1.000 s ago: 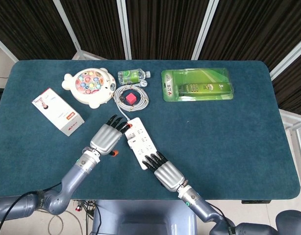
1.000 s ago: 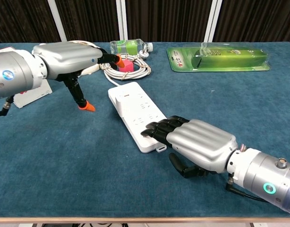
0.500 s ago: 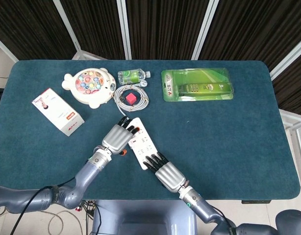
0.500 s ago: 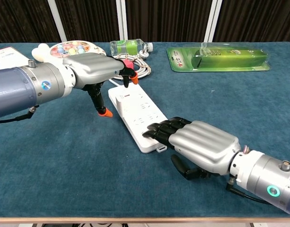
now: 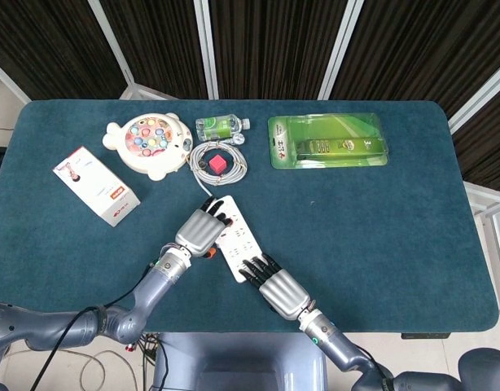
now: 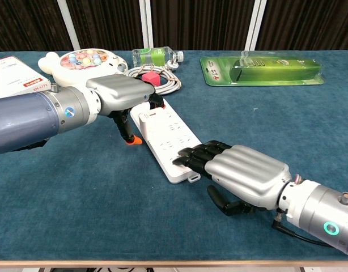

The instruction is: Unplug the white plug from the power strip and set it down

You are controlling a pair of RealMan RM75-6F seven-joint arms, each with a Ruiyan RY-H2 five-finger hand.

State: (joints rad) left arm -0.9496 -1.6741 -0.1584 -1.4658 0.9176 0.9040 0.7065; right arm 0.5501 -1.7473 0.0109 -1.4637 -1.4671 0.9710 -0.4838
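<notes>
Item: power strip (image 5: 236,236), white, lying flat on the table (image 5: 380,228), long axis running diagonally from far-left to near-right in head view. White plug (image 6: 144,118) seated at the strip's far end, beside the cord exit; only partly visible under the left hand's fingers. Left hand (image 5: 201,230): over the far end of the strip, fingers extended and fairly close together, tips reaching the plug area; thumb pointing down beside the strip's left edge in chest view. Whether it already pinches the plug cannot be told. Right hand (image 6: 242,173): palm down at the near end, fingers flat and together, tips resting on the strip's last sockets, apparently pinning it; holds nothing. Key relation: plug lies at the end of the strip opposite the right hand and directly beneath the left fingertips, so the left hand is the nearer; extraction would likely go upward, square to the strip's face, while the right hand braces. Also present: coiled cable (image 5: 218,156) with a red cube (image 5: 217,164) inside it, bottle (image 5: 221,125), fishing toy (image 5: 150,143), small box (image 5: 96,186), green package (image 5: 327,141), all well beyond the strip.
</notes>
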